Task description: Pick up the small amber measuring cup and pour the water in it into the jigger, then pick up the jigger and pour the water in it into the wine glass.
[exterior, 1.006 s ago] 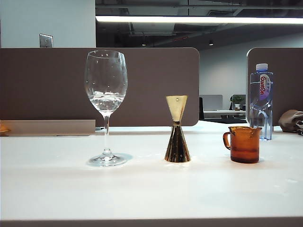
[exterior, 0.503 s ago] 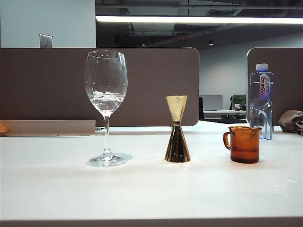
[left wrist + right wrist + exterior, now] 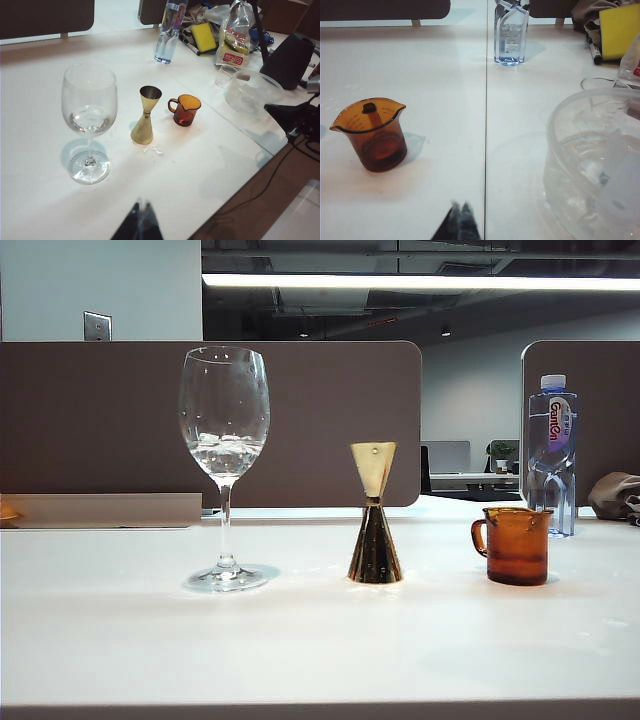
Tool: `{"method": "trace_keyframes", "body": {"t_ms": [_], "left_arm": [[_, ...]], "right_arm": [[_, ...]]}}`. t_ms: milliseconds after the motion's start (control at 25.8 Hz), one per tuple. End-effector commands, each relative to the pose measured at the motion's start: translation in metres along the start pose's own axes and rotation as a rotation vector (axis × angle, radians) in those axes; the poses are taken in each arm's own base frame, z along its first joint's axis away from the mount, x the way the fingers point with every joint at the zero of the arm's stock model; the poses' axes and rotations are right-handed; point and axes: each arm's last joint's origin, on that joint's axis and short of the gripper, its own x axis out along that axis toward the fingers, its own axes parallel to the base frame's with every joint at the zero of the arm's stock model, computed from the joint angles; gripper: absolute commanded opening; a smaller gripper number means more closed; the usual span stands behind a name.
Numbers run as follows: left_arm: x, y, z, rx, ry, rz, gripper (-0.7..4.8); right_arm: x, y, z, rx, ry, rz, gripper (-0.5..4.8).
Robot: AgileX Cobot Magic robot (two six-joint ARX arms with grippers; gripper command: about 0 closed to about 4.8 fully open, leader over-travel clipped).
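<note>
Exterior view: I'm seeing water sitting in the glass; jigger and cup standing empty-looking.
Left fingers: hovering shut, holding nothing.
Right fingers: hovering shut, empty, near the cup.

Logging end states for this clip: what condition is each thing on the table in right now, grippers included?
Wine glass: upright, some water in the bowl.
Jigger: upright on the table, nothing holding it.
Amber cup: upright, looks empty.
Water bottle: upright, capped.
Clear bowl: holds water.
Left gripper: shut, empty, pulled back from the glass.
Right gripper: shut, empty, short of the amber cup.
</note>
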Motion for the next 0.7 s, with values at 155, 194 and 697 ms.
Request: {"method": "trace_keyframes", "body": {"t_ms": [155, 194, 697], "left_arm": [[-0.0083, -0.002, 0.0054, 0.045, -0.001, -0.002, -0.02], [-0.0083, -0.0017, 0.0047, 0.048, 0.006, 0.005, -0.02], [-0.0084, -0.0002, 0.0031, 0.06, 0.02, 0.052, -0.02]], "right_arm": [[0.0008, 0.0, -0.0019, 0.003, 0.002, 0.001, -0.03], [0.0008, 0.0, -0.0019, 0.003, 0.002, 0.001, -0.03], [0.0008, 0.0, -0.0019, 0.003, 0.002, 0.001, -0.03]]}}
